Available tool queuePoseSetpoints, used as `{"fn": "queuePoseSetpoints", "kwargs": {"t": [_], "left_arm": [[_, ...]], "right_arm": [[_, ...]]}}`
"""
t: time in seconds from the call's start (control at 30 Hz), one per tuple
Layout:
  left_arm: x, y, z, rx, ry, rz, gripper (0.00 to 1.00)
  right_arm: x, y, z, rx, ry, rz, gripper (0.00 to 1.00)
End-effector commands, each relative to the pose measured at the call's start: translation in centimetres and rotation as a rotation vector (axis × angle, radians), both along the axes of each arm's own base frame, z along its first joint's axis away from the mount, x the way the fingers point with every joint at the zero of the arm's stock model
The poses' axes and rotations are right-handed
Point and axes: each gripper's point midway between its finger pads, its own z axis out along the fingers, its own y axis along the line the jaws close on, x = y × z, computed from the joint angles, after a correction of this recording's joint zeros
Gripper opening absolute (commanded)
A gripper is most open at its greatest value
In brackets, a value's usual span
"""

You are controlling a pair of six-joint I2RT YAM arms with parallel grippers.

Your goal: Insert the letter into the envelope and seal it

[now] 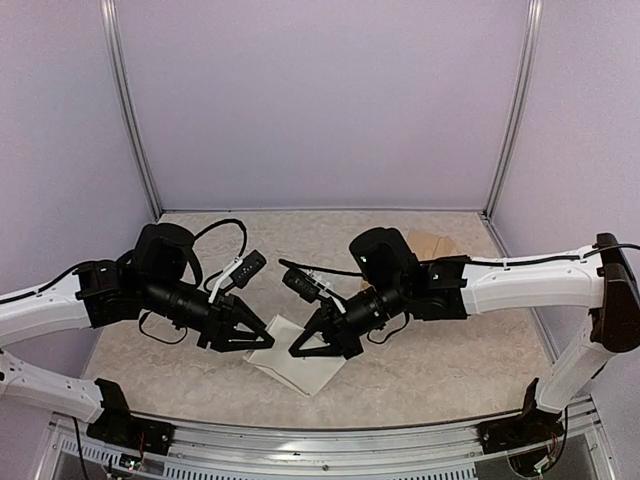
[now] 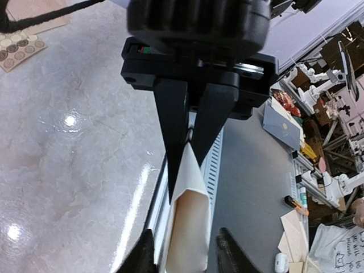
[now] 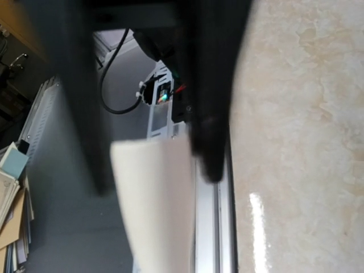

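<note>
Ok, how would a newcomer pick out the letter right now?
On the marbled table, look at the near centre where the left end effector and right end effector meet. The letter is the folded cream-white sheet between them, unlike the tan envelope at the back right.

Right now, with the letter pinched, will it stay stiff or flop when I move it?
Probably floppy: the letter curls into a loose fold below the right fingers rather than lying flat. Likely very light, since a pinch at one tip seems enough to hold it. It may crease easily along that fold.
</note>
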Motion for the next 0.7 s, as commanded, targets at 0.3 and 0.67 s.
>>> {"fn": "queuePoseSetpoints", "kwargs": {"t": [0.3, 0.67], "left_arm": [[-1.0, -0.4, -1.1, 0.031, -0.072, -0.04, 0.0], [-2.1, -0.4, 0.2, 0.004, -0.164, -0.067, 0.0]], "right_arm": [[-0.7, -0.6, 5.4, 0.188, 0.031, 0.07, 0.43], [-0.8, -0.6, 5.4, 0.208, 0.125, 0.131, 0.35]]}}
